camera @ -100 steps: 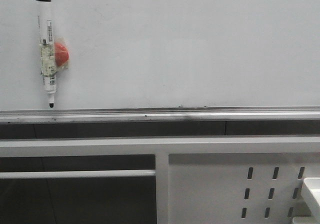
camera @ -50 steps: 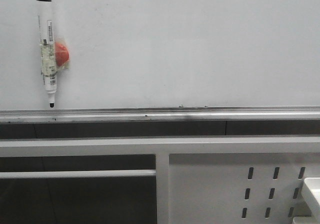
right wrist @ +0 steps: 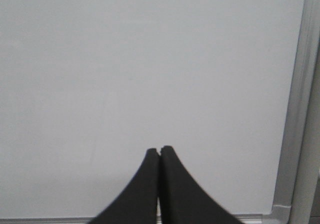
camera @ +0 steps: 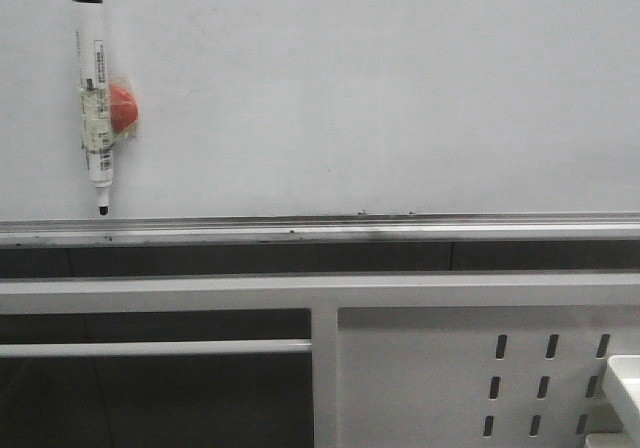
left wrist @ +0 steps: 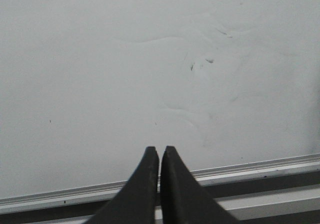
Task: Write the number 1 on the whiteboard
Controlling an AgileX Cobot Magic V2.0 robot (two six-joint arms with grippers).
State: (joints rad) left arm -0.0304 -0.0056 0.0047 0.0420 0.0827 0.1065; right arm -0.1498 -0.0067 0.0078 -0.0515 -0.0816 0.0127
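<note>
Nothing can be seen to have changed over the last second in the front view: the marker [camera: 97, 98] is held against the whiteboard [camera: 380, 88] at the same spot near its upper left, tip down and black cap up, taped to a red round piece [camera: 123, 108] that is taken to be a magnet, and no arm has come into that view. From this it is judged that the task has not yet been started; no number 1 is found anywhere on the board, only small dark specks and faint wiped smudges. The left gripper [left wrist: 159, 150] is seen with its fingers pressed together and nothing between them, pointed at the board above the silver ledge [left wrist: 260, 166]. The right gripper [right wrist: 159, 150] is likewise closed and empty, and is aimed at a clean part of the board near its right frame [right wrist: 295, 109]. The marker would have to be reached first, so the fingers of one arm would need to be parted before anything is written. The board surface is glossy and plain white, with ample bare space to the right of the marker for a stroke. Below the ledge a dark gap is seen, then a white metal frame [camera: 200, 293], and a white panel with slots [camera: 450, 378] at the lower right
</note>
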